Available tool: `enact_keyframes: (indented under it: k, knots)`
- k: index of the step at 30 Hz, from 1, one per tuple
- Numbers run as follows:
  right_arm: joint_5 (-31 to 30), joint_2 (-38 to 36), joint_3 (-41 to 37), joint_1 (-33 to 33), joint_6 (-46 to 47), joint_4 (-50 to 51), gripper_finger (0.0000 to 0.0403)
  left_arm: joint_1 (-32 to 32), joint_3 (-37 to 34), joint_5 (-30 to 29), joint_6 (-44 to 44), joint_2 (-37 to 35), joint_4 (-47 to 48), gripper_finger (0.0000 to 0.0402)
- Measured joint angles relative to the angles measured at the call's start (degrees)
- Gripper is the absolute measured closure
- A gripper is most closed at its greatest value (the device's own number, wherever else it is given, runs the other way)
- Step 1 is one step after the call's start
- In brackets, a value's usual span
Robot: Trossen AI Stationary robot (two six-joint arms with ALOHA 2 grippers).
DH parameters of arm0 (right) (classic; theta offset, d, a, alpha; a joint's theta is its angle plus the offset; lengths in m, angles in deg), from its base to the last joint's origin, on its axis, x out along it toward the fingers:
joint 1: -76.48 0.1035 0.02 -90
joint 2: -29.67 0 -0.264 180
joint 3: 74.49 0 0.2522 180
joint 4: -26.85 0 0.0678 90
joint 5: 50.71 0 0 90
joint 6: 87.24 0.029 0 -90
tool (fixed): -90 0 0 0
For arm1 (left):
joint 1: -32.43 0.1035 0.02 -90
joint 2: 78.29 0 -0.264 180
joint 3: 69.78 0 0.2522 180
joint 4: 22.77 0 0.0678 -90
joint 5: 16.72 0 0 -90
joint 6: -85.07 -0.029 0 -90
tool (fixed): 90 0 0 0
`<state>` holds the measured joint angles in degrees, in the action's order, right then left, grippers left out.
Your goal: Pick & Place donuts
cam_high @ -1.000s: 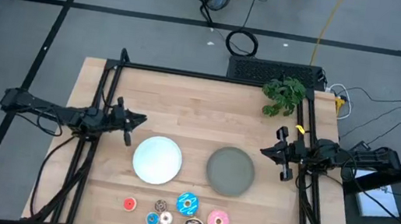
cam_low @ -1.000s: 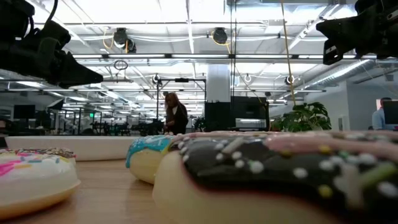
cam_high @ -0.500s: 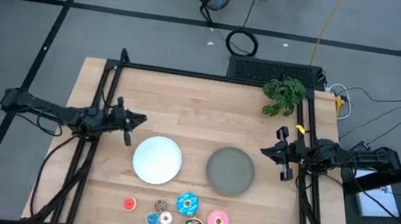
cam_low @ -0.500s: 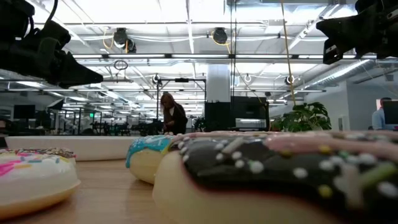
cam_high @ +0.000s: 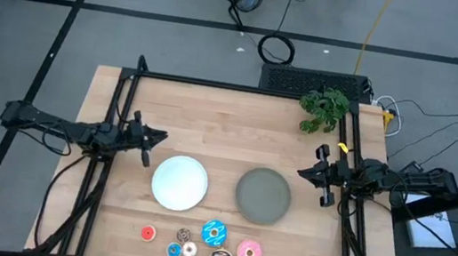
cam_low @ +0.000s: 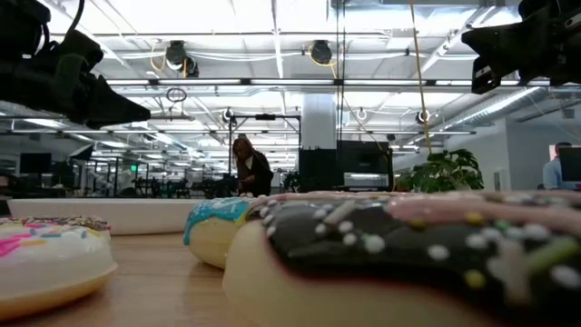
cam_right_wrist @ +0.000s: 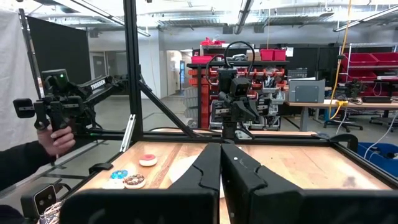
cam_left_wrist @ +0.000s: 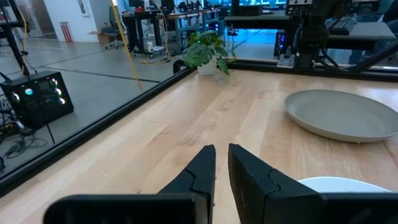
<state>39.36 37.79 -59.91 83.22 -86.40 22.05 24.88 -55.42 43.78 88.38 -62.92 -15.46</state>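
At the table's side edges, the left gripper [cam_high: 148, 144] waits slightly open and the right gripper [cam_high: 314, 174] pressed together; either must spread before descending squarely over the donuts [cam_high: 213, 232].

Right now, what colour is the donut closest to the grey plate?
Pink: the pink donut sits just below the grey plate. The high view shows it best.

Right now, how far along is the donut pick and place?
Nothing looks done: the white plate and grey plate sit bare. Nothing is in hand either: the left hand hangs slightly open and the right hand shut at the table's sides. All seven donuts are left, clustered near the front edge, among them the pink donut, blue donut and red donut.
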Motion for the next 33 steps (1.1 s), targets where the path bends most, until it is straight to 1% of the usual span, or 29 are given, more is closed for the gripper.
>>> enact_keyframes:
  k: [7, 11, 15, 17, 18, 22, 24, 26, 29, 33]
  knots:
    - [0.0, 0.0, 0.0, -0.02, 0.05, -0.99, 0.0403, 0.01, 0.01, -0.02, -0.02, 0.0, -0.8, 0.035]
    - [-0.09, 0.0, -0.02, -0.02, -4.78, -5.04, 0.0403, 0.02, 0.0, 0.19, 0.25, -0.02, -2.7, 0.035]
    - [-0.2, 0.68, 1.73, 0.48, -5.49, -10.46, 0.0403, -0.02, 0.0, 1.49, 0.42, 0.0, -2.22, 0.035]
    - [-0.21, 2.36, 3.66, 1.29, -5.95, -8.63, 0.0403, -0.02, 0.0, 1.49, 0.42, -0.02, -2.33, 0.035]
    - [-0.33, 3.62, 4.74, 1.72, -6.11, -5.92, 0.0403, -0.02, 0.0, 1.49, 0.42, -0.01, -2.39, 0.035]
    - [-2.27, 10.94, 11.01, 4.54, -4.3, -4.88, 0.0403, -0.02, 0.0, 1.37, 0.49, -0.02, -2.37, 0.035]
    - [-2.39, 16.58, 14.62, 6.87, -3.1, -4.29, 0.0403, -0.04, 0.0, 1.38, 1.73, -0.02, -2.35, 0.035]
    - [-3.54, 22.46, 19.09, 9.78, -1.96, -2.22, 0.0403, -0.04, 0.0, 1.41, 4.99, 0.0, -2.36, 0.035]
    - [-8.71, 32.14, 28.56, 15.21, -1.29, 5.07, 0.0403, -0.04, 0.0, 1.42, 9.22, -0.01, -2.18, 0.035]
    - [-15.76, 45.66, 44.12, 22.44, 0.67, 19.94, 0.0403, -0.04, 0.0, 1.44, 12.83, -0.02, -1.98, 0.035]
